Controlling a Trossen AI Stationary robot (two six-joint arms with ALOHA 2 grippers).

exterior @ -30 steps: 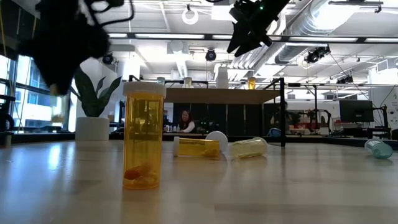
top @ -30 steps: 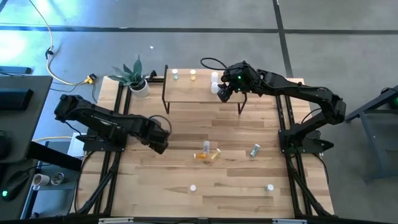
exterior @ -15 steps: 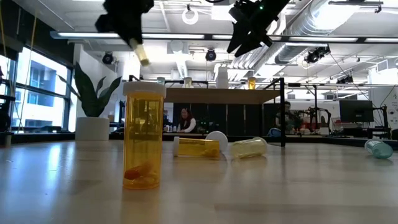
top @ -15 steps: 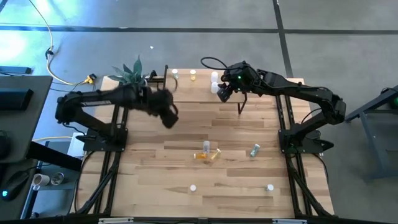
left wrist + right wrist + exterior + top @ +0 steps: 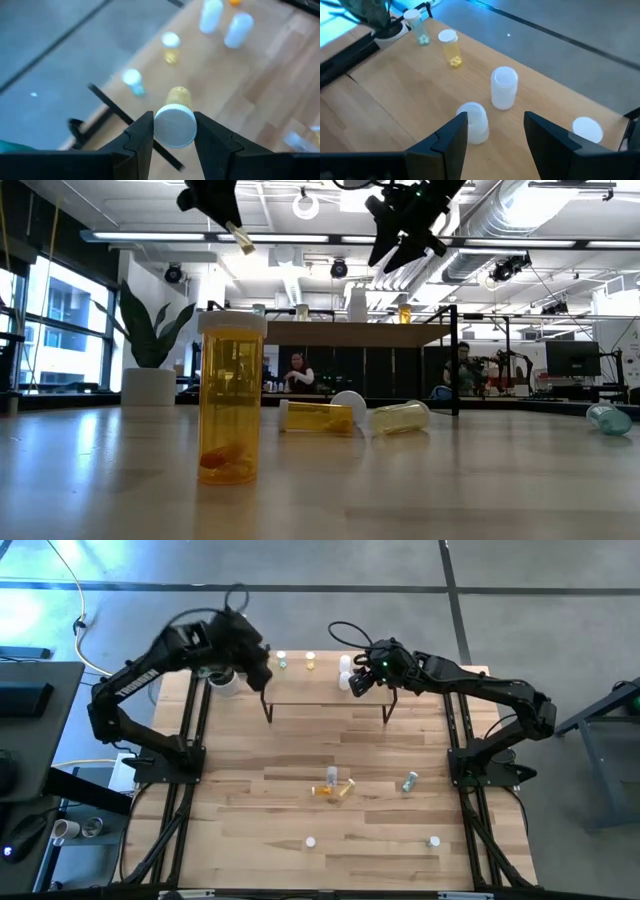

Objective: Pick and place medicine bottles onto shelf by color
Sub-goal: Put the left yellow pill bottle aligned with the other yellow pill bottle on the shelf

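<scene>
My left gripper (image 5: 264,674) hangs high over the left end of the shelf (image 5: 330,695), shut on a yellow medicine bottle (image 5: 178,96) with a white cap. My right gripper (image 5: 495,135) is open above the shelf's right part, over two white bottles (image 5: 504,88) and a white-capped orange one and touching none of them. A green bottle (image 5: 283,660) and a yellow one (image 5: 311,660) stand upright on the shelf's far left. More bottles are on the tabletop: yellow ones (image 5: 333,788) at the middle, a green one (image 5: 409,781) on its side, and two small ones near the front edge. My left gripper pinches the yellow bottle at its white cap (image 5: 175,125) between the two fingers, one on either side. The cap faces back toward the wrist and the yellow body sticks out beyond the fingertips (image 5: 240,238). The bottle slants downward, lifted clear above the shelf.
A potted plant (image 5: 215,665) stands at the table's far left corner, beside the left arm. In the low view a yellow bottle (image 5: 232,400) stands upright close to the camera. Bare planks lie between the shelf and the middle bottles.
My left gripper has risen from low over the table's left middle and swung toward the far edge, to above the shelf's left end. It rolled on the way and carried the yellow bottle along. My right gripper stayed over the white bottles.
</scene>
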